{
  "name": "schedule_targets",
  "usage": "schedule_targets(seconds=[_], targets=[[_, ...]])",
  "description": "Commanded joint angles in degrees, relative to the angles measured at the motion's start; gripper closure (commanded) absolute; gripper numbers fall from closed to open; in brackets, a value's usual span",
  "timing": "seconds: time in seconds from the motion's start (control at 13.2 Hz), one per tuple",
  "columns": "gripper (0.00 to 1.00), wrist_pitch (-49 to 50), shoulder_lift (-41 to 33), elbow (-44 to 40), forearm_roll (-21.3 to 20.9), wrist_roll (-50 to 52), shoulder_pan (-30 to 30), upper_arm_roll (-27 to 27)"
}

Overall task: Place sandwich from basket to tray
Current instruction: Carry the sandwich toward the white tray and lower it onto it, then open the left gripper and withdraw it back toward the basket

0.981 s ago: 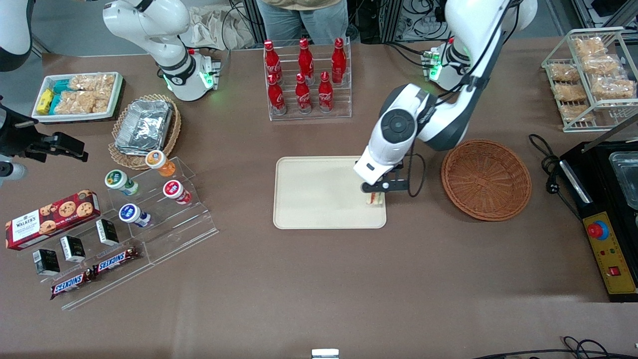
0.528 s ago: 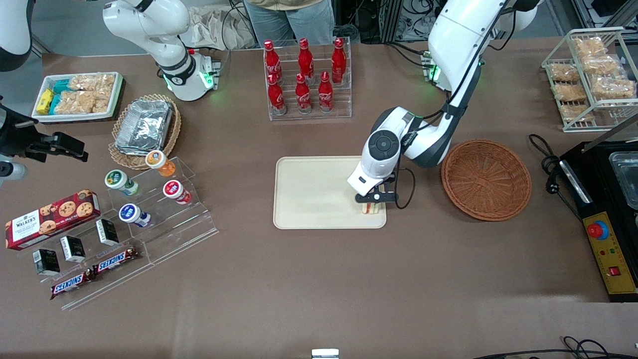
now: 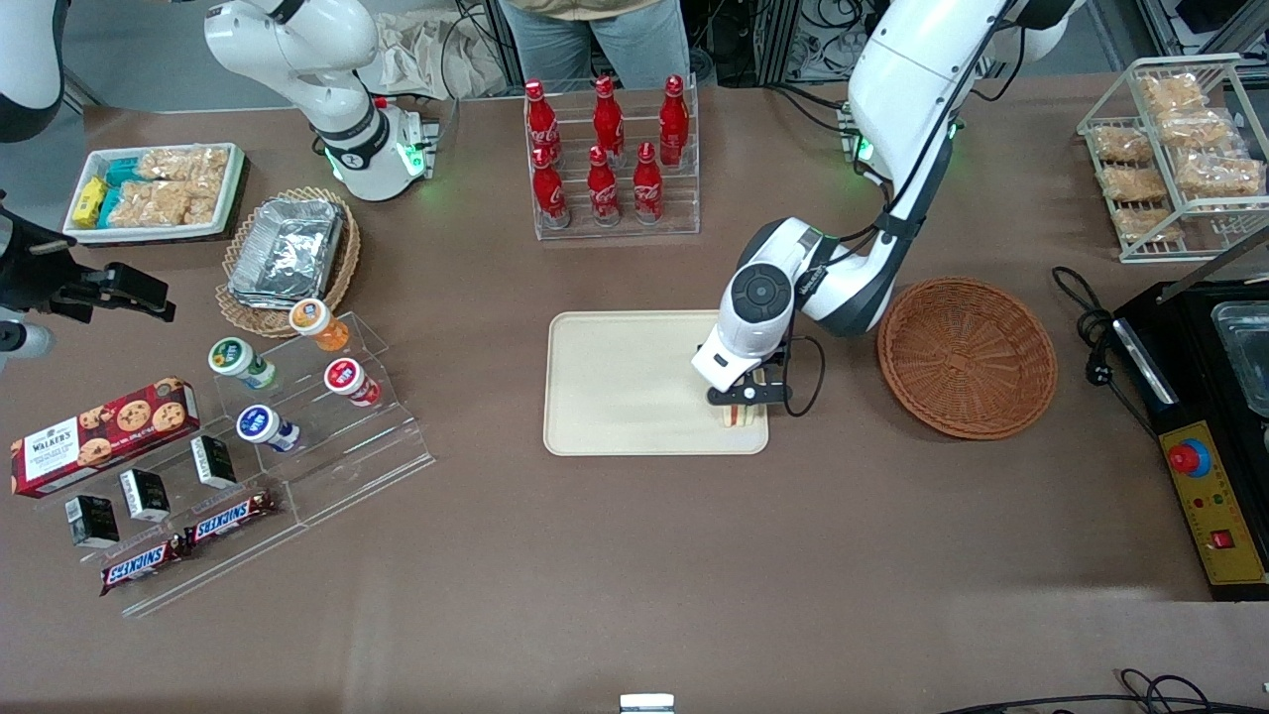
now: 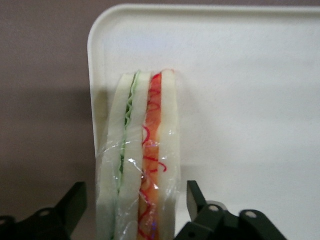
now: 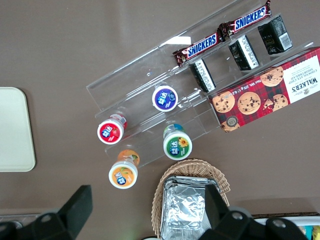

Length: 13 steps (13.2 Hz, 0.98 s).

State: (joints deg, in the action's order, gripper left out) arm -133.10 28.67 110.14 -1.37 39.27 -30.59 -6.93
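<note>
The claw point(image 3: 745, 404), fingers spread, straddles the film-wrapped layered sandwich point(image 4: 142, 165) on the smooth tray point(image 3: 615, 387).

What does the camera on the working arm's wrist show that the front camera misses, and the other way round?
Only the wrist view shows the sandwich's layers: green and red filling in clear wrap, with a gap between each gripper finger and the bread.

Only the front view shows the empty basket, beside the tray toward the working arm's end, and the cola bottles farther from the camera.

Both show the sandwich standing on edge on the tray, near its corner, with the gripper over it.
</note>
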Motion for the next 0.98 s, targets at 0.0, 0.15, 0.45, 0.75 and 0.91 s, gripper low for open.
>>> schedule_targets(seconds=[0.0, 0.15, 0.45, 0.75, 0.91], targets=[[0.00, 11.75, -3.96, -6.48, -1.18, 1.52, 0.00, 0.33], [0.00, 20.82, -5.54, -14.82, -0.22, 1.25, 1.84, 0.86], [0.00, 25.34, -7.74, -23.30, -0.04, -3.73, 11.06, 0.69], [0.00, 31.14, -13.35, -23.22, 0.40, -12.79, 17.47, 0.86], [0.00, 33.77, -17.48, -23.30, 0.66, -18.84, 21.61, 0.86]])
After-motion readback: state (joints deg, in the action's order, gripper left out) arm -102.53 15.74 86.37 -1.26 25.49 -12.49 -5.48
